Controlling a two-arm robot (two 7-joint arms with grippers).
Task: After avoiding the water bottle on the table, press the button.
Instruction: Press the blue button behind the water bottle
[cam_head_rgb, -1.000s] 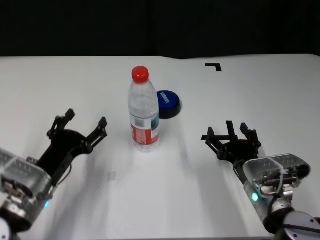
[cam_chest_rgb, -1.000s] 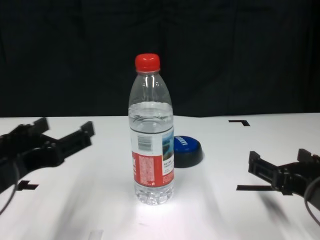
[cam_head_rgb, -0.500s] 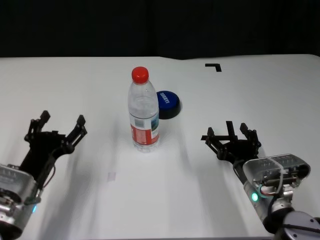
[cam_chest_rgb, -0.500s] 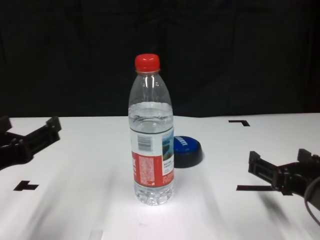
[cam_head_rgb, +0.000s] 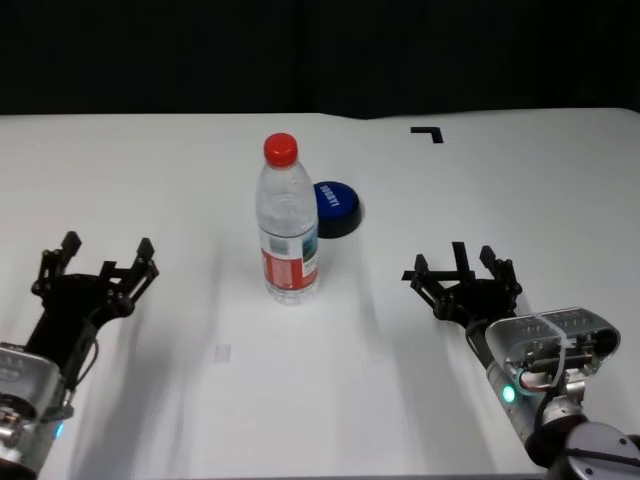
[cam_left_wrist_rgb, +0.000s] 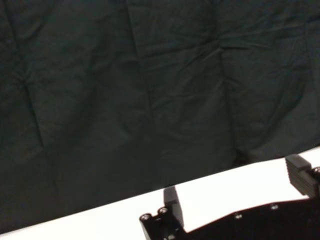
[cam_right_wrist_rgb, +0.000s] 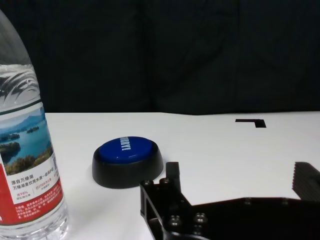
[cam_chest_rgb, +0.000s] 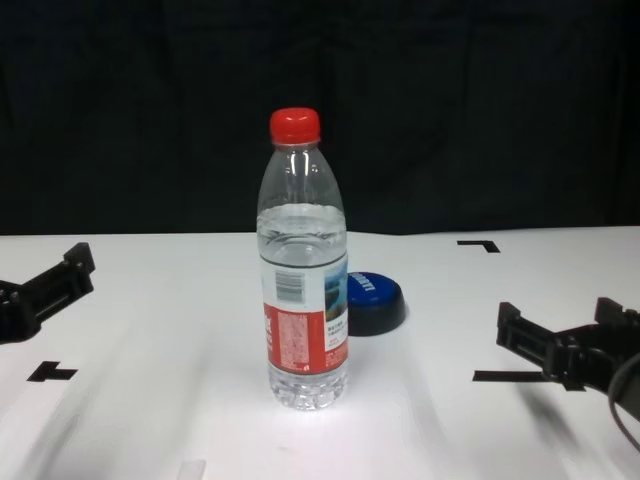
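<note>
Button sits on the bench toward the far middle, untouched, just behind and to the right of the water bottle. Bottle upright, red cap on, partly hiding the button from the near side. Right hand low over the bench right of the bottle, well apart, fingers spread, empty. Left hand far left, also spread and empty.

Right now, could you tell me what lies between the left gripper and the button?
In the head view, the water bottle stands upright between the left gripper and the button, just beside the button.
</note>
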